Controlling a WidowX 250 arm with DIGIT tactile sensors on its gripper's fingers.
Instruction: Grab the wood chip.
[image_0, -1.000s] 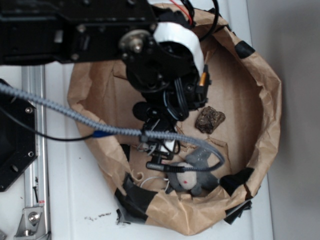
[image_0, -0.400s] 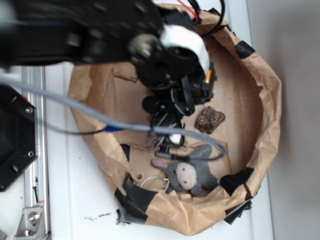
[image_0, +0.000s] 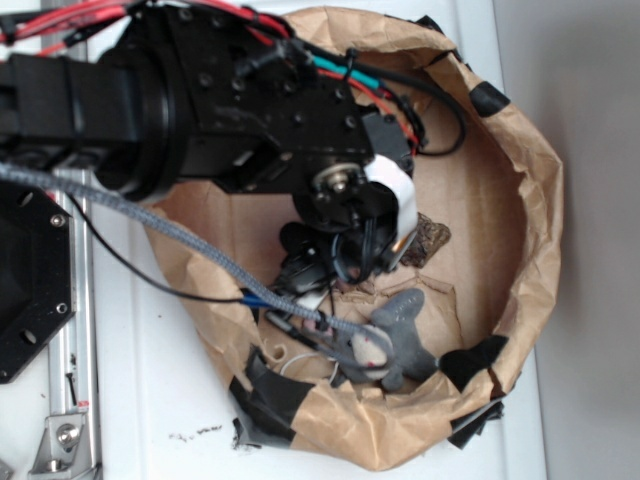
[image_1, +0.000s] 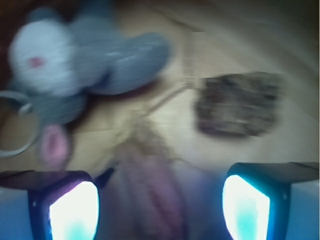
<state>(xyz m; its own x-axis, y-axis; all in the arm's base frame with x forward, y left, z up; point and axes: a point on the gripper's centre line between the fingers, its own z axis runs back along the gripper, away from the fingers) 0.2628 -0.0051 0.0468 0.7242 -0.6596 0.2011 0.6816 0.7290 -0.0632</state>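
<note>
Exterior view: the black robot arm (image_0: 200, 95) is reaching from the left over a crumpled brown paper basin (image_0: 520, 250), which is sitting on the white counter (image_0: 150, 420). Black tape patches (image_0: 270, 395) are showing on the basin's near rim. A grey braided cable (image_0: 150, 225) is draping across the basin's left edge. The wrist is covering the middle of the basin floor, so the fingers cannot be made out from this view.

A dark brown lumpy bark-like chunk (image_0: 428, 240) is lying just right of the wrist, partly covered by it. A grey plush mouse with a pale face (image_0: 395, 340) is lying at the near side of the basin, apart from the chunk.

Wrist view (heavily blurred): the pincer (image_1: 165, 197) is standing wide, with its two pads (image_1: 72, 210) glowing pale at the lower corners and nothing clamped between them. An elongated brownish piece, which appears to be the wood chip (image_1: 150, 185), is lying lengthwise on the paper in the gap between the pads; the blur is preventing any check of its grain or of contact with either pad. Beyond it the mouse (image_1: 75, 65) is showing at upper left with a metal ring (image_1: 25, 145) beside it, and the bark chunk (image_1: 237, 102) at upper right.

A bit of the wood chip is visible just below the wrist in the exterior view.
</note>
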